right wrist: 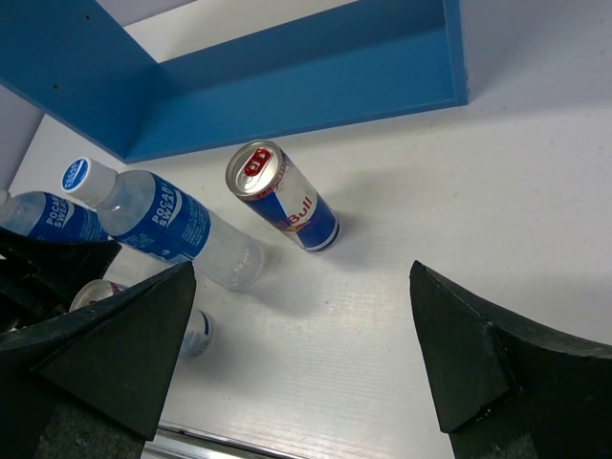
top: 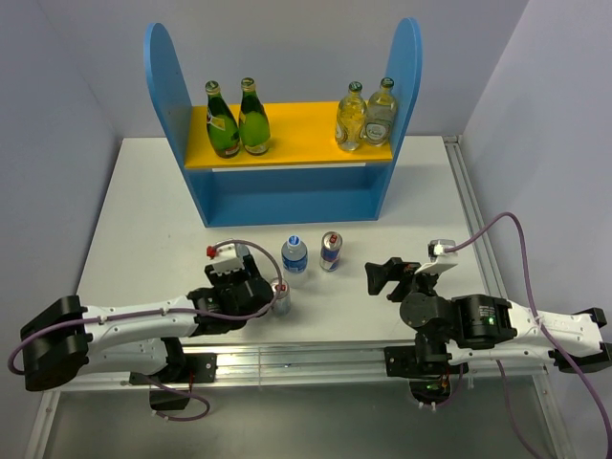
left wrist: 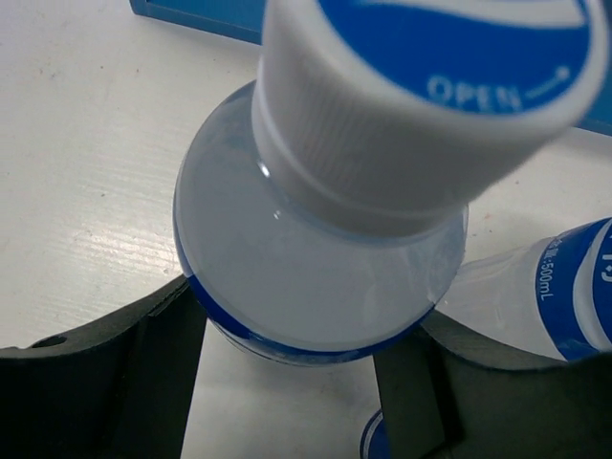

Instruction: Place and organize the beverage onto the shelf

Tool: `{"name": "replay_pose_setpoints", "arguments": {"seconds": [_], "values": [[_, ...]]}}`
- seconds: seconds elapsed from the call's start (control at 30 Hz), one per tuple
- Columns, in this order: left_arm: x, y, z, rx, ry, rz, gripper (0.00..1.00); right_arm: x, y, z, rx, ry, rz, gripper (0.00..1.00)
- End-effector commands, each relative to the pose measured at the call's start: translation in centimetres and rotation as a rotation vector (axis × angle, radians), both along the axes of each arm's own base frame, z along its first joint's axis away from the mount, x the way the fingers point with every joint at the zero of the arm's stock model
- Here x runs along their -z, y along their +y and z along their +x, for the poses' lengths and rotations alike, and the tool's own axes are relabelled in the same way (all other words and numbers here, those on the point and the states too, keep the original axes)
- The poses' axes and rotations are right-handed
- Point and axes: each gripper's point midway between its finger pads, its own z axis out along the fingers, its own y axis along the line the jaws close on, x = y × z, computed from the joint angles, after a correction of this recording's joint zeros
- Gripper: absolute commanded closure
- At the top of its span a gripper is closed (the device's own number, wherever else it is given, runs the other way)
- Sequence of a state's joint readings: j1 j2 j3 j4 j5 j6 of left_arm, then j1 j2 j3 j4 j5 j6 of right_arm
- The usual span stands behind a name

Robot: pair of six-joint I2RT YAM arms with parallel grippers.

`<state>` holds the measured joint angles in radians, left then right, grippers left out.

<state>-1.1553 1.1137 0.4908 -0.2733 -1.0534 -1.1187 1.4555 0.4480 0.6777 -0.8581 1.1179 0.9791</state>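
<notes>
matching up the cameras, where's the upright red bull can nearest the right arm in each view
top external: Red Bull can at centre, right of the water bottle.
left wrist: not in it.
right wrist: upper centre-left, right of that bottle.
shared landmark: blue shelf behind it in both.

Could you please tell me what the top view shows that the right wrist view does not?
Only the top view shows the green bottles and pale bottles on the yellow board of the shelf. Only the right wrist view shows readable lettering on the drinks. Both show the blue shelf, a standing can and a water bottle beside it.
</notes>
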Motion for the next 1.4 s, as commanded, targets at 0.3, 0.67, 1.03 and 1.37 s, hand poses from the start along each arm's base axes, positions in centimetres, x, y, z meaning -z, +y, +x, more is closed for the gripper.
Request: {"name": "replay_pose_setpoints", "arguments": {"seconds": [0.3,0.67,1.03,1.37], "values": [[-8.3,0.6,8.0,0.032,-0.173,-0.047,1.00,-0.1,-0.3,0.1,0.016,-0.017,0.027,0.00],[-13.2,1.3,14.5,0.004,-0.266,-0.044,1.00,-0.2,-0.5,0.1,0.016,-0.023,0.048,0.00],[-11.8,1.4,17.4,-0.001,-0.228,-0.025,1.00,-0.2,-0.7,0.2,0.017,-0.027,0.062,0.00],[-5.6,-1.9,19.9,0.146,0.045,0.105,0.31,-0.1,-0.6,0.2,0.016,-0.025,0.051,0.00]]}}
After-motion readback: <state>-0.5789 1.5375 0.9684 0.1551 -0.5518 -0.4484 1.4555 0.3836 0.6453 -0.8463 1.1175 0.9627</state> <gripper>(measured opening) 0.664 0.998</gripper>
